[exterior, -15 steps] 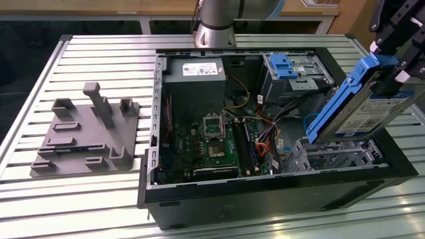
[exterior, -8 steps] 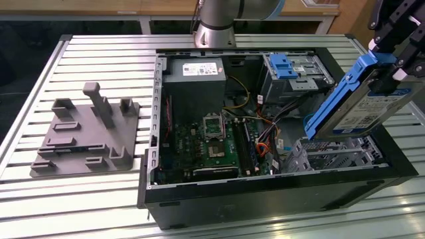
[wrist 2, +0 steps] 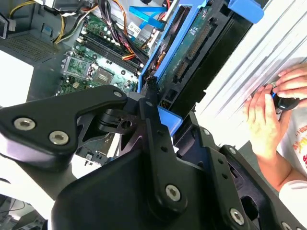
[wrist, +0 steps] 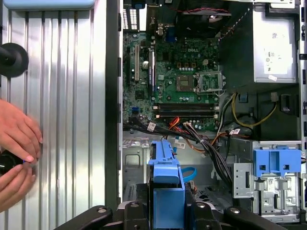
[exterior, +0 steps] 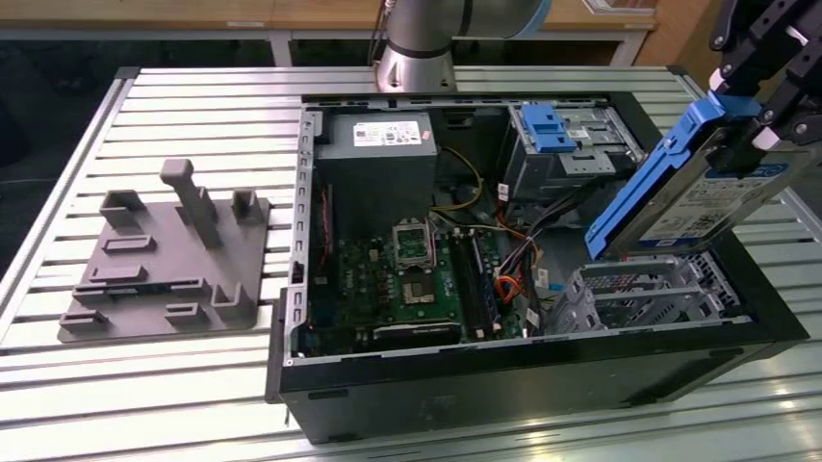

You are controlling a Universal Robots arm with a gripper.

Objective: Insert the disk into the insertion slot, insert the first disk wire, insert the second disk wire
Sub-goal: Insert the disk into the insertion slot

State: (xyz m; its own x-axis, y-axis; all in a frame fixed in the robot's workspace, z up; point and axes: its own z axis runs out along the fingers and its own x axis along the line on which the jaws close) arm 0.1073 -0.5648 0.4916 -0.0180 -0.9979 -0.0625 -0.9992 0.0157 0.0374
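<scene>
In the exterior view the gripper [exterior: 760, 120] hangs over the exterior view's right end of the open computer case [exterior: 514, 380], its fingers clamped tight on the upper end of the disk [exterior: 700, 197]. The disk, in its blue carrier, is aloft and steeply tilted. Its lower end points down at the insertion slot [exterior: 642, 294], just above it and, to my eye, not yet inside. That slant looks meant to line the drive up with the cage's mouth. The taller bay with the blue latch [exterior: 552, 130] stands beyond, and a grey fixture [exterior: 167, 260] lies well apart on the slatted table [exterior: 192, 96]

In the second wrist view the gripper's black links reach the carrier's blue edge. The disk [wrist 2: 189, 57] shows its circuit-board side above the motherboard [wrist 2: 96, 72]. A person's hands [wrist 2: 266, 120] rest on the table beside the case

In the first wrist view the disk [wrist: 165, 191] sits edge-on, pinched in the grip, with the motherboard [wrist: 182, 81], the power supply [wrist: 273, 48] and loose wires [wrist: 211, 148] beyond it
</scene>
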